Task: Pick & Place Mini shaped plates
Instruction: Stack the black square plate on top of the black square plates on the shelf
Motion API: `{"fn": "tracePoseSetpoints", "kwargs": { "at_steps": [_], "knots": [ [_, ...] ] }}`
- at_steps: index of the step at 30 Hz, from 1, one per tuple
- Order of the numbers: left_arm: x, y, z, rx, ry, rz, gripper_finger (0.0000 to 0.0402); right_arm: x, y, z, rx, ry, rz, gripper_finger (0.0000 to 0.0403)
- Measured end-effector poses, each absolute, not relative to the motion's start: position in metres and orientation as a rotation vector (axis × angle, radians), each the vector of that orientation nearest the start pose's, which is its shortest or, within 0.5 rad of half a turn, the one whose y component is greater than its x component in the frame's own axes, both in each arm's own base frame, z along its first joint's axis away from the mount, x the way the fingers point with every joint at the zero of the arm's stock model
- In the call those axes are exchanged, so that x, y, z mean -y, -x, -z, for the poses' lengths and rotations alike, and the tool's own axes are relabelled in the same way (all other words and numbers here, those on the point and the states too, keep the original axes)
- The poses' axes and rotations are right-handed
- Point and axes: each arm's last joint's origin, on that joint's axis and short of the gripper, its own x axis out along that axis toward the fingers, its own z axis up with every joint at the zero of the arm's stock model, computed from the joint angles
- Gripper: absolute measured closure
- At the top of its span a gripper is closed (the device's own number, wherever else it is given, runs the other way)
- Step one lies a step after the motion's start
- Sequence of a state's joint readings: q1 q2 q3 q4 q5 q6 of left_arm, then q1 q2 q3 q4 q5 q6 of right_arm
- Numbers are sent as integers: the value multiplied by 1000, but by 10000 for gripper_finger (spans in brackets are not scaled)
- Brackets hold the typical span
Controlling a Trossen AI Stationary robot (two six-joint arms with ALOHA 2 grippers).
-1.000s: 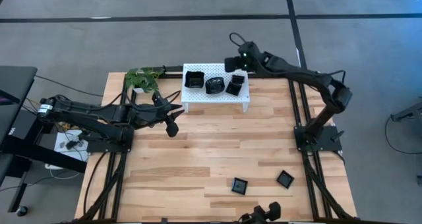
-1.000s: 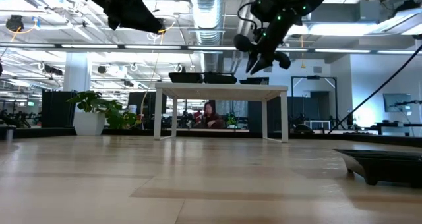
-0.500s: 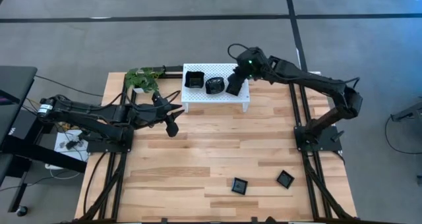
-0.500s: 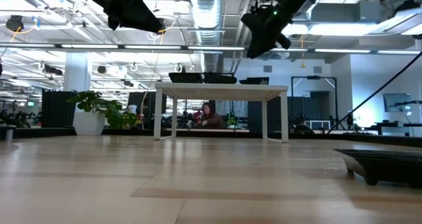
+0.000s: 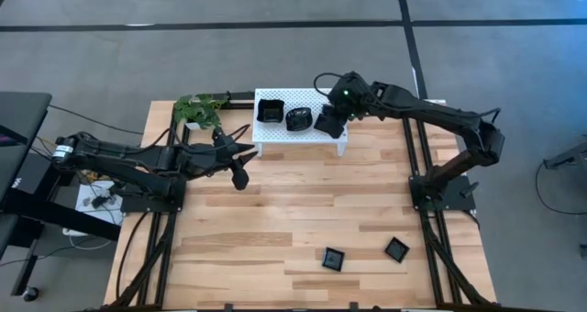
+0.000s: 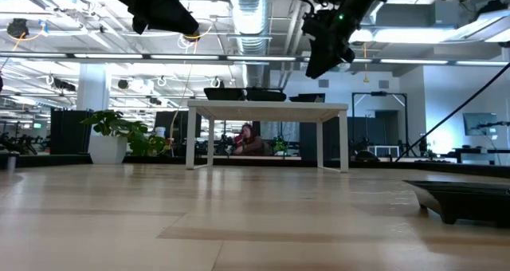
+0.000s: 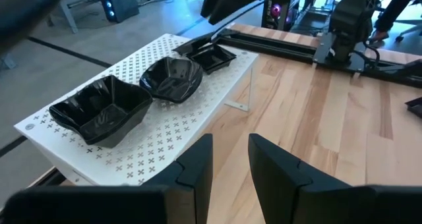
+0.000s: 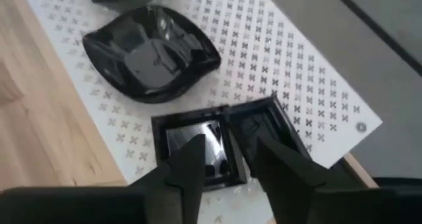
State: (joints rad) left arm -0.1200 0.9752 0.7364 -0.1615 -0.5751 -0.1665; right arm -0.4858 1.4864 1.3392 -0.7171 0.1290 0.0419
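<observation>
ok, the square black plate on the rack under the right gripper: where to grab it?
Probably from above, pinching one raised wall. The square plate lies flat on the white rack, its rim standing up. The right gripper is open over the wall nearest a second square dish, so one finger goes inside, one outside.

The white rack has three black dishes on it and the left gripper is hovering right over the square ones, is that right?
Not quite: it is the right gripper over the square plates on the white rack, as the high view shows. The left gripper waits over the table beside the rack.
</observation>
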Motion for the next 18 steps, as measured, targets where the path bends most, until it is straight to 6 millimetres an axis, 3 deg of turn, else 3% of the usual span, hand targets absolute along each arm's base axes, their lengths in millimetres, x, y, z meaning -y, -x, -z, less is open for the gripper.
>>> {"fn": "tracePoseSetpoints", "kwargs": {
  "at_steps": [7, 18],
  "knots": [
    [9, -209, -287, -330, 46, -482, 302, 146, -274, -300, -957, -190, 573, 240],
    [9, -210, -288, -324, 48, -481, 302, 154, -281, -289, -981, -195, 584, 251]
  ]
}}
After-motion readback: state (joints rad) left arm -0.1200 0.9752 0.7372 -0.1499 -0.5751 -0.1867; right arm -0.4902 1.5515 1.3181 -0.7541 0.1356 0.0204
